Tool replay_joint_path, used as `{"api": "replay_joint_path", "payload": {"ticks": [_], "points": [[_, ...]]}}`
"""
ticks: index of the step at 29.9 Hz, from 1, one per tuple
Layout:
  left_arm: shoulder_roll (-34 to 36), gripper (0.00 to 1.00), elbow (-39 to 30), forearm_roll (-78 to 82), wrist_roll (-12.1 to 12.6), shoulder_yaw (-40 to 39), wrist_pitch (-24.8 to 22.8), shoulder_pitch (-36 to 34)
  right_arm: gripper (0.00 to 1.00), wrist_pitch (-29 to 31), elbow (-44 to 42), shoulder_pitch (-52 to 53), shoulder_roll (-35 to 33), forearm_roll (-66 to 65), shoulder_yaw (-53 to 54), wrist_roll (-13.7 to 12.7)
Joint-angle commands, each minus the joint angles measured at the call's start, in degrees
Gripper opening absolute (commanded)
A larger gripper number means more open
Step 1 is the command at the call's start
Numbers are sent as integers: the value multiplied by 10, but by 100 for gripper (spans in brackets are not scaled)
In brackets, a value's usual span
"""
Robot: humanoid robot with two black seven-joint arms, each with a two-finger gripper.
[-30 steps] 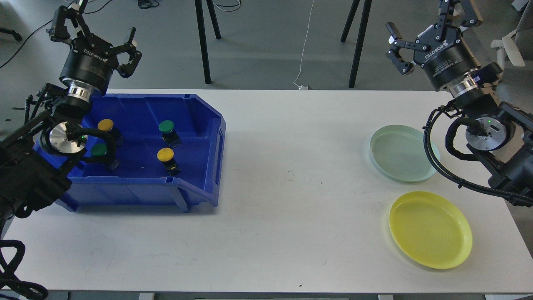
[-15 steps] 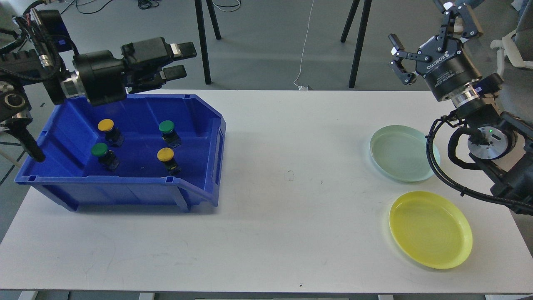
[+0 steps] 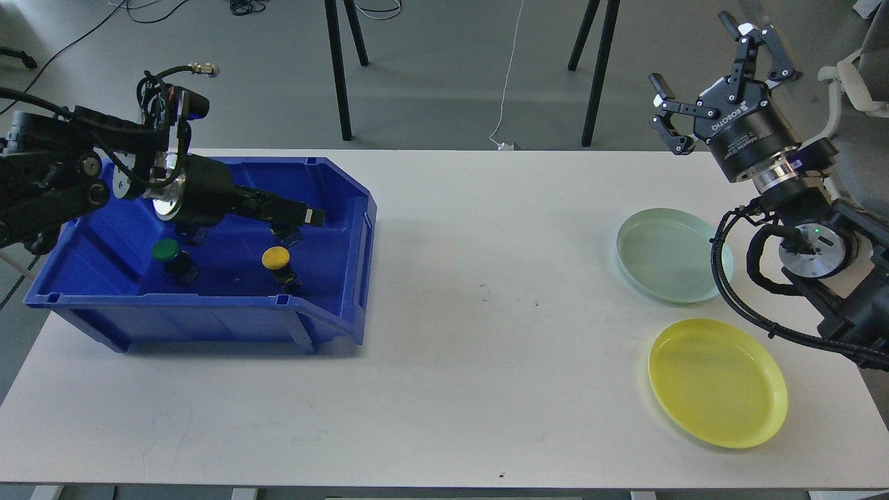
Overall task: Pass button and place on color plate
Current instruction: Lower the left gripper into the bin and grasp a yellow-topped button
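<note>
A blue bin (image 3: 333, 187) stands at the table's left. In it I see a green button (image 3: 166, 250) and a yellow button (image 3: 276, 257); two other buttons seen earlier are hidden behind my left arm. My left gripper (image 3: 305, 215) reaches high over the bin, above and behind the yellow button; it is dark and seen side-on, so its fingers cannot be told apart. My right gripper (image 3: 691, 50) is open and empty, held high beyond the table's far right edge. A pale green plate (image 3: 670, 255) and a yellow plate (image 3: 717, 382) lie at the right.
The white table (image 3: 486, 333) spans the view, with its far edge behind the bin. Black stand legs (image 3: 339, 69) rise from the floor beyond the table. My right arm's cables (image 3: 722, 278) hang over the green plate's right rim.
My left arm has swung down from above the bin's back wall to over the bin, now covering the far yellow and green buttons. The right gripper has drifted slightly down.
</note>
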Motion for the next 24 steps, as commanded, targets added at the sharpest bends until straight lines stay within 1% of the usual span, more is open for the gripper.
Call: {"api": "replay_joint_path", "payload": {"ticks": [1,5,11,15,24], "points": [[-26,100,34,2,0,29,0,2,100,0,0,-2,0,0,0,1],[-57,100,76,2,0,56,0,10,100,0,0,-2,-2,0,0,1],[-68,100,110,3,0,57,0,39,100,0,0,-3,-3,0,1,1],[-74,100,118,3,0,57,0,54,100,0,0,-4,-3,0,1,1],[-74,100,123,3,0,57,0,60,100,0,0,-7,-2,0,2,1]]}}
